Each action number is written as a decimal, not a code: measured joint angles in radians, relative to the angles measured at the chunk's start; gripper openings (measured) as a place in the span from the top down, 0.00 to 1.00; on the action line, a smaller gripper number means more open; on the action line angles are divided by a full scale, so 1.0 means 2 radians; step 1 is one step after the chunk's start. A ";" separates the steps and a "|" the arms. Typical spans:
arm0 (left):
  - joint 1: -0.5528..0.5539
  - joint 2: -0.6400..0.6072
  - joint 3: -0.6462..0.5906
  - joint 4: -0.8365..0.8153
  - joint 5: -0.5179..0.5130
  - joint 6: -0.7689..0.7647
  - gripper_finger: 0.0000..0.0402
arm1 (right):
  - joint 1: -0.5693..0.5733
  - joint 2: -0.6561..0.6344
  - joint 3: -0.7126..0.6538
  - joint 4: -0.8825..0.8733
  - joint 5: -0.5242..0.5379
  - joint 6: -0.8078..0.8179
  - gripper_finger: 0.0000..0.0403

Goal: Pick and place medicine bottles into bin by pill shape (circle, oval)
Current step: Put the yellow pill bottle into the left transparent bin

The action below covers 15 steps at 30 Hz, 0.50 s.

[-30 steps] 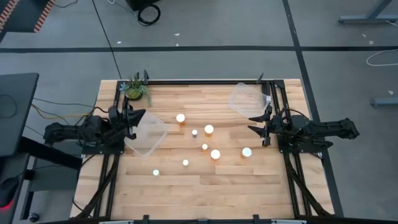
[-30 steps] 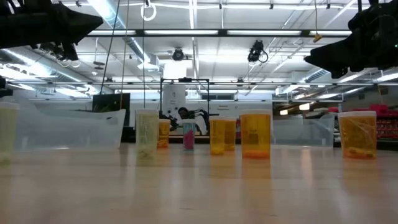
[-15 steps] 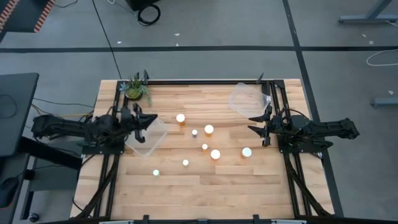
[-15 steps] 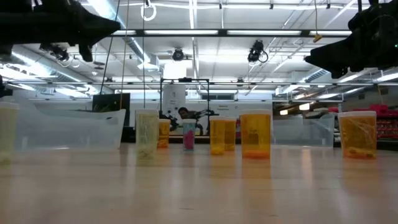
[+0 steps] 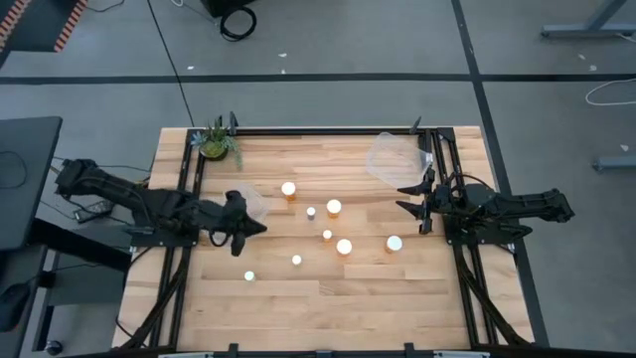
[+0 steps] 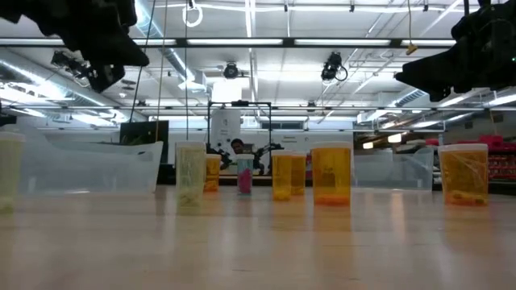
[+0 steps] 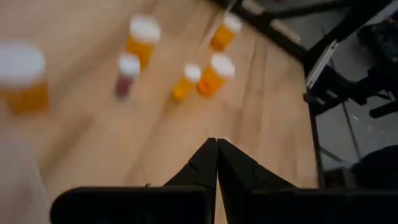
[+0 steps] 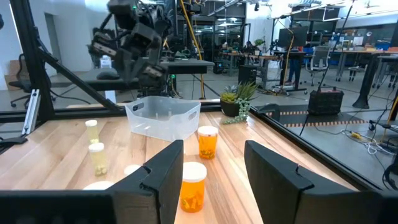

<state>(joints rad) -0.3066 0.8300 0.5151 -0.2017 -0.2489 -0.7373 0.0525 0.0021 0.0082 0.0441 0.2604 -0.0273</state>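
Amber bottles with white caps stand scattered over the middle of my wooden worktop point(image 5: 348, 308), eight medicine bottles in all, every one upright and none yet in a bin. The farthest from my base edge point(image 5: 288, 189) stands beside the left bin point(image 5: 254, 202), a clear plastic tub that my left arm partly covers. Two more point(image 5: 311, 212) point(image 5: 334, 207) sit close together near the centre, with a small one point(image 5: 327, 235) and a larger one point(image 5: 344, 247) just in front of them. One point(image 5: 395, 243) stands apart toward the right side. The last two point(image 5: 296, 260) point(image 5: 249, 275) are small and sit nearest the front edge, well apart from each other.

My left claw point(image 5: 256, 227) hangs above the worktop at the corner of the left bin, on the left fringe of the bottles, pointing toward them. Its fingers point(image 7: 202, 165) are pressed together to a point and grip nothing.

My right claw point(image 5: 403, 198) waits at the right side of the worktop, lifted off the wood and facing the bottles. Its fingers point(image 8: 163, 171) stand apart with a clear gap between them, and nothing is in that gap. The right bin point(image 5: 388, 157), also clear plastic, lies near the far right corner, just beyond that claw.

A green potted plant point(image 5: 216, 142) sits at the far left corner.
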 joint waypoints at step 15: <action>-0.115 0.126 0.156 -0.140 0.020 -0.312 0.97 | 0.000 0.000 0.000 0.000 0.000 0.000 0.56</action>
<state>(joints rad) -0.5371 1.0820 0.8269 -0.4826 -0.2093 -1.3605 0.0525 0.0021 0.0079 0.0441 0.2604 -0.0273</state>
